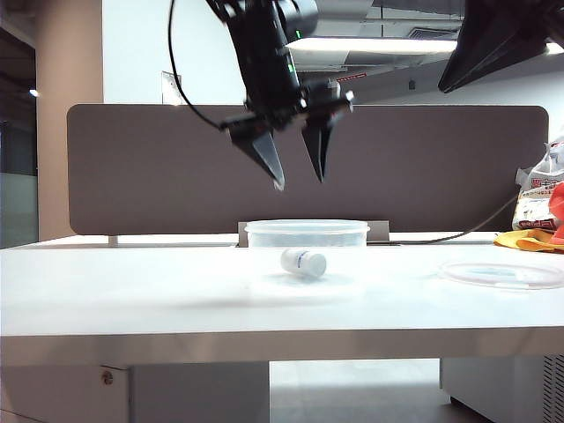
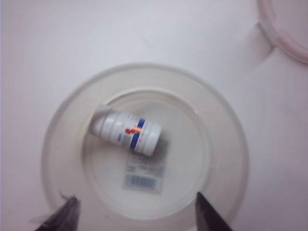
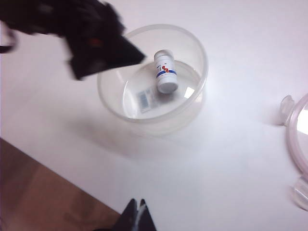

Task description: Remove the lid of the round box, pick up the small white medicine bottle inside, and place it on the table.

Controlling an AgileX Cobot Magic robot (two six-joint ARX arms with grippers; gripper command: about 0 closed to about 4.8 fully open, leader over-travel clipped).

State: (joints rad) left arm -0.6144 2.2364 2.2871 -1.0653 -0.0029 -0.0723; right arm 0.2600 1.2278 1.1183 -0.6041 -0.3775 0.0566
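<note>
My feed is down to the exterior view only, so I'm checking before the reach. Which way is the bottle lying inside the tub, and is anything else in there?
Observer: From the left wrist view, the small white medicine bottle lies on its side, off-centre on the floor of the round box. Only a barcode sticker on the floor shows near it.
Operator: Is the left pincer lined up?
Observer: Yes, the left pincer is open, and the left wrist camera looks straight down into the box.
Operator: And the right pincer?
Observer: The right pincer is shut, over bare table beside the box.
Operator: Is that the lid on the right?
Observer: Yes, the lid, flat, with a small pull tab.
</note>
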